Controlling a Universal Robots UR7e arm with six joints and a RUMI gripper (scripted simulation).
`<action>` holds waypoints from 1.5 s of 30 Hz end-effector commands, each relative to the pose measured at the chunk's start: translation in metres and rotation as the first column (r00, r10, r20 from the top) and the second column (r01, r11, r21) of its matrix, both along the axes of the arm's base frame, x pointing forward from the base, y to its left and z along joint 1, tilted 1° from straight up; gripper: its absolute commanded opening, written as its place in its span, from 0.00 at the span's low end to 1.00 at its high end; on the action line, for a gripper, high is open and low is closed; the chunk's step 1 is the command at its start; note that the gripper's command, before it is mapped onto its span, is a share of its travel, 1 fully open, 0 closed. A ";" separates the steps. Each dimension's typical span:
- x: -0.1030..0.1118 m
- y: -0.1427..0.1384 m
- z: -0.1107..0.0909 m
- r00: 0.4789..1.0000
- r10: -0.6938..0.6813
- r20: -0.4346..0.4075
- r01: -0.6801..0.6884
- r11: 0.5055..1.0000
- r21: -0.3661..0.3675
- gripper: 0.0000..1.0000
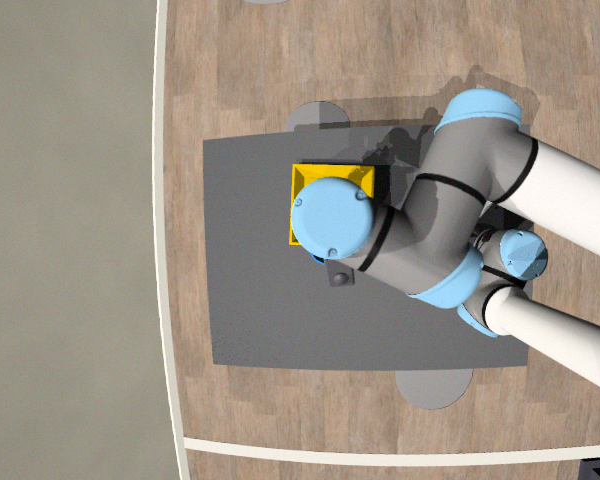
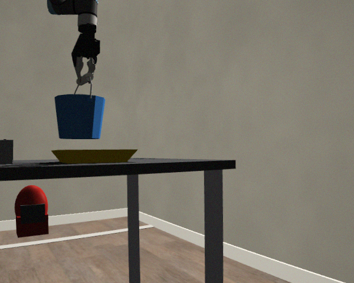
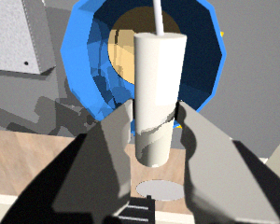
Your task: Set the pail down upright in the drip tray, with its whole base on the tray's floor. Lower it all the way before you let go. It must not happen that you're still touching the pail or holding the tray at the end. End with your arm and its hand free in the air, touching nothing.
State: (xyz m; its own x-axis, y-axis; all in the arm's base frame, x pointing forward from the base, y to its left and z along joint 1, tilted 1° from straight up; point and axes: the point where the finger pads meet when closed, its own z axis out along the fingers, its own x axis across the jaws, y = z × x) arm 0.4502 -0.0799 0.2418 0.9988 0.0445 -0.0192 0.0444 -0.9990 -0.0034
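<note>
A blue pail hangs upright from its thin wire handle. My gripper is shut on the handle's white cylindrical grip. In the side view the pail's base floats a small gap above the yellow drip tray, over the tray's left part. From above, the arm's wrist covers the pail and much of the tray; only a blue sliver of the pail shows. In the wrist view I look down into the pail, and a speck of the tray shows past its rim.
The tray rests on a dark table. A grey box stands on the table beside the tray. A red object sits on the floor under the table. The arm's links cover the table's right side.
</note>
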 end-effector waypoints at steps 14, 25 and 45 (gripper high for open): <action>0.011 -0.042 0.000 1.000 0.000 0.002 0.000 1.000 0.000 0.00; 0.015 -0.059 0.000 1.000 0.000 0.002 0.000 1.000 0.000 0.00; 0.019 -0.077 0.000 1.000 0.000 0.002 0.000 1.000 0.000 0.00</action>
